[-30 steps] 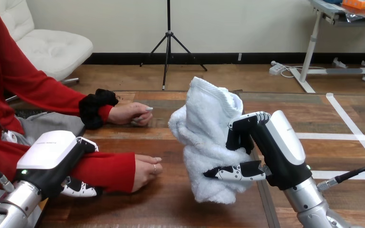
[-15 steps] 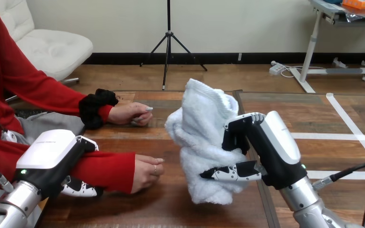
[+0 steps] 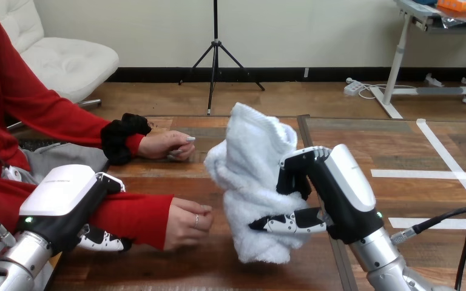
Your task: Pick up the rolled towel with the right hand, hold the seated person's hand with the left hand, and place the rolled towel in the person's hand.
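Observation:
The rolled white towel (image 3: pixel 252 182) is off the table, upright and loosely bunched, with my right hand (image 3: pixel 334 194) shut on its right side. It hangs just right of the person's nearer hand (image 3: pixel 185 221), a small gap between them. That hand is loosely curled, low over the table (image 3: pixel 218 267). My left hand (image 3: pixel 67 194) is at the lower left on the red-sleeved forearm (image 3: pixel 127 215); its thumb shows below the sleeve and its fingers lie on top.
The person's other hand (image 3: pixel 167 145) rests on the table farther back, a black band at its wrist. White tape lines (image 3: pixel 437 176) mark the table's right part, and a black cable (image 3: pixel 455 221) runs by my right forearm.
My right hand has carried the towel leftward and a little lower, closer to the person's nearer hand. That hand has shifted slightly. My left hand has stayed on the forearm.

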Controlling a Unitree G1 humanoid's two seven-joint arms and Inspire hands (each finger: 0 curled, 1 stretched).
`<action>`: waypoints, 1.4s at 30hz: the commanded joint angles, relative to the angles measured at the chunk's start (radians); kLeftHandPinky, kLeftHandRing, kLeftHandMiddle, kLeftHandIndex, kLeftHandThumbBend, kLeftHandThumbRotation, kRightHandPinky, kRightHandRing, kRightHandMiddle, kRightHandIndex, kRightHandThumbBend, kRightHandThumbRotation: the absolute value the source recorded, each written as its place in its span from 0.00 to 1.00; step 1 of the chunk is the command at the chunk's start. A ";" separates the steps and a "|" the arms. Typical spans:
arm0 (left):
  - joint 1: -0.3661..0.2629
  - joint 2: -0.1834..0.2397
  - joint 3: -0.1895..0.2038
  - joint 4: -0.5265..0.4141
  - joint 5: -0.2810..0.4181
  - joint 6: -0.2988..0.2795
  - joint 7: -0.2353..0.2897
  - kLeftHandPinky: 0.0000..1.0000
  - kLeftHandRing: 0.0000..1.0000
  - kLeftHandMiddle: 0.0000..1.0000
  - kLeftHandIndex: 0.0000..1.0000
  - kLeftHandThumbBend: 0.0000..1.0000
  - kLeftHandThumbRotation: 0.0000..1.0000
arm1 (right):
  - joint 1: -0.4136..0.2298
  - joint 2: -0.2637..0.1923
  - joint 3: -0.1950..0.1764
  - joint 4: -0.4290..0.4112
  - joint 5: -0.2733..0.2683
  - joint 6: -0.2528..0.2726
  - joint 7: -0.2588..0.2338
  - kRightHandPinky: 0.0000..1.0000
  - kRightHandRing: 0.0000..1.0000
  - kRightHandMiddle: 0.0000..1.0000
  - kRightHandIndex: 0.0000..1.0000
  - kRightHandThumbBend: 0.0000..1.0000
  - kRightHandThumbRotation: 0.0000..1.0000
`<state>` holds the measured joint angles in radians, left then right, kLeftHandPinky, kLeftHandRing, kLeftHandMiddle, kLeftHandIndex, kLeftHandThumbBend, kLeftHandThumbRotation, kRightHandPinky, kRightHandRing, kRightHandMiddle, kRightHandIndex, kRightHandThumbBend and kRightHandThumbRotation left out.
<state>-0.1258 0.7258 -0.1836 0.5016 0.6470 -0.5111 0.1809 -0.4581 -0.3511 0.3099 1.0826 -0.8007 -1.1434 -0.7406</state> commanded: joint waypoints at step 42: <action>-0.173 -0.053 0.042 -0.225 -0.039 -0.042 0.005 0.27 0.30 0.35 0.38 0.84 0.00 | -0.148 0.103 0.111 0.097 -0.027 0.003 -0.156 0.08 0.12 0.17 0.15 0.65 0.00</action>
<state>-0.1316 0.7075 -0.1789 0.4547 0.6468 -0.4943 0.1620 -0.4753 -0.2841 0.4178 1.1866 -0.8476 -1.1014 -0.8594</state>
